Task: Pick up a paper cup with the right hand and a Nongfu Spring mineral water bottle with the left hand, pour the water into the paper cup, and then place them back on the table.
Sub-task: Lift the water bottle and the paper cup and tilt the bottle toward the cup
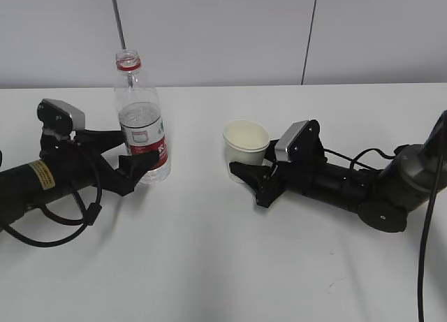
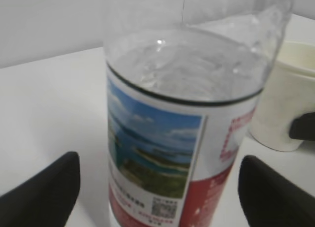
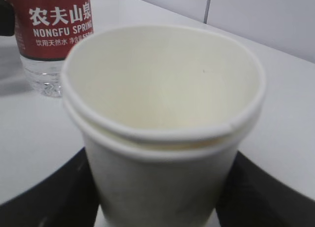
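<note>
Your left end effector point(image 1: 137, 170) sits low on the desk point(image 1: 209, 266) with its 2 fingers spread wide, 1 on each side of the Nongfu Spring bottle point(image 1: 142, 130). The left wrist view shows clear desk between each fingertip point(image 2: 47, 190) and the bottle's label, so nothing is gripped there. The bottle stands upright, capless, directly between and ahead of those fingers, water level just above the label.

Over on your right end effector point(image 1: 253, 177), the fingers flank the base of the paper cup point(image 1: 246, 149). In the right wrist view the black fingers point(image 3: 49, 197) sit close against both sides of the cup wall; you cannot tell whether they are pressing it. The cup stands upright on the desk, mouth open, and its rim shows a doubled edge, as if 2 cups are nested.

Beyond the cup, from the right end effector, the bottle stands well apart. Open white desk lies between the 2 end effectors and toward the near edge.
</note>
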